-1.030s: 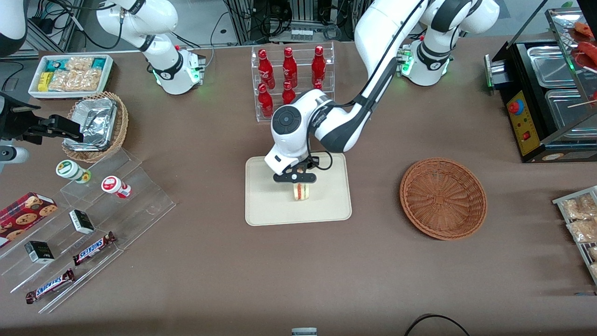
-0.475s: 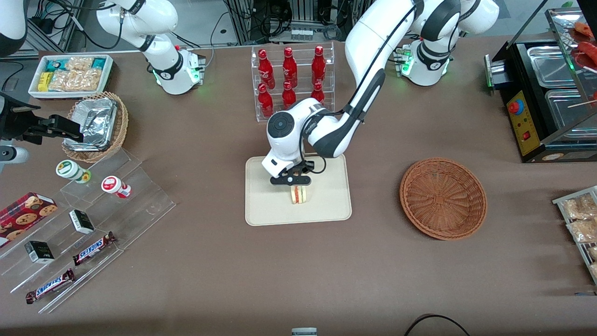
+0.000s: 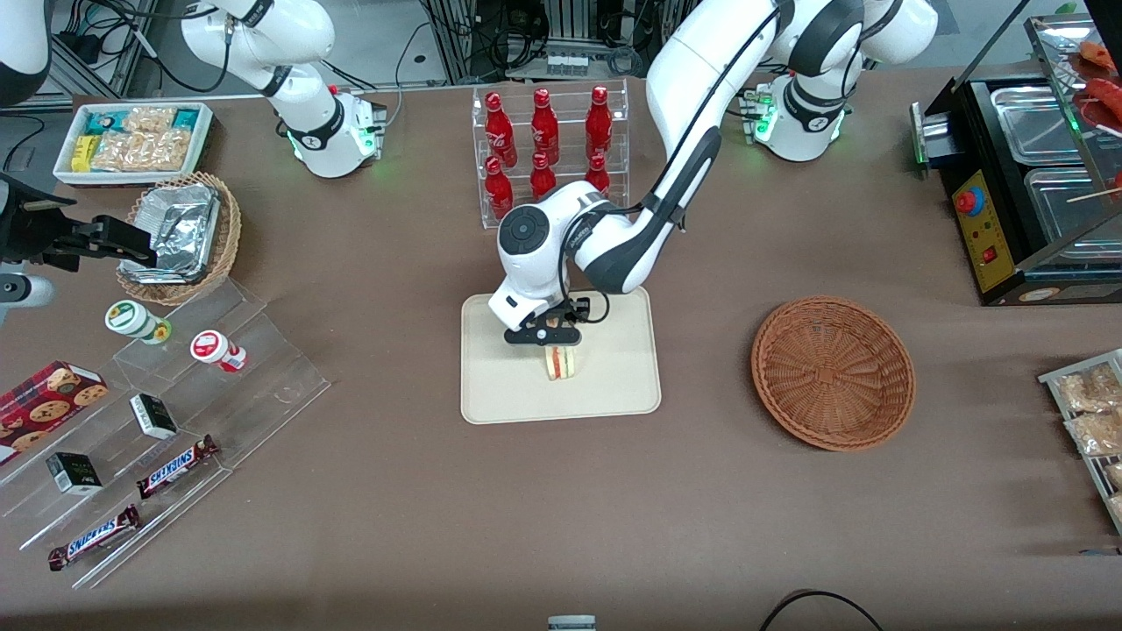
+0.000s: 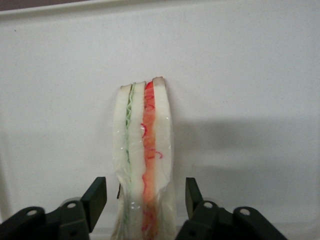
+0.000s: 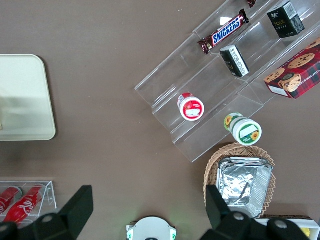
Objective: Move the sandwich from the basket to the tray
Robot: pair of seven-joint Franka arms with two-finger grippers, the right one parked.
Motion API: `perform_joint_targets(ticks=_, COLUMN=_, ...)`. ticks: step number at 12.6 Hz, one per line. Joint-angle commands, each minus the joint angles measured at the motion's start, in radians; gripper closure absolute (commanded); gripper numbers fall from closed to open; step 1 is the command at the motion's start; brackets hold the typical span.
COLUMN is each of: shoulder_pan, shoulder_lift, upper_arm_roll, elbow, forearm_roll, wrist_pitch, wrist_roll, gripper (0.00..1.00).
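Sandwich is standing on edge on the tray, well apart from the empty basket. Gripper is hovering over it, fingers spread clear. Soft, light, wrapped bread looks squashable; broad faces suit gentle holding.

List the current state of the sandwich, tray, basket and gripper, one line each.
sandwich: standing on edge on the tray, wrapped in clear film, not gripped.
tray: flat on the table, holding only the sandwich.
basket: upright on the table toward the working arm's end, nothing in it.
gripper: open, low over the tray, fingers on either side of the sandwich with gaps showing.
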Motion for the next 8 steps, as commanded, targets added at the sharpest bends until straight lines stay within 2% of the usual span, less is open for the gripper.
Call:
perform_joint_targets(ticks=1, shoulder_pan=-0.002, shoulder_lift=-0.06, upper_arm_roll=0.017, elbow=0.016, forearm_roll=0.009, wrist_pitch=-0.064, wrist_roll=-0.027, gripper=0.0)
perform_joint_targets(ticks=3, shoulder_pan=0.061, shoulder_lift=-0.148, upper_arm_roll=0.015, elbow=0.007, forearm_roll=-0.006, wrist_pitch=-0.111, wrist_roll=-0.022, gripper=0.0)
perform_joint_targets(ticks=6, shoulder_pan=0.128, shoulder_lift=-0.268, upper_arm_roll=0.015, elbow=-0.002, forearm_roll=-0.067, wrist_pitch=-0.232, wrist_roll=-0.042, gripper=0.0)
perform_joint_targets(ticks=8, shoulder_pan=0.194, shoulder_lift=-0.353, upper_arm_roll=0.015, elbow=-0.027, forearm_roll=-0.07, wrist_pitch=-0.286, wrist_roll=-0.028, gripper=0.0)
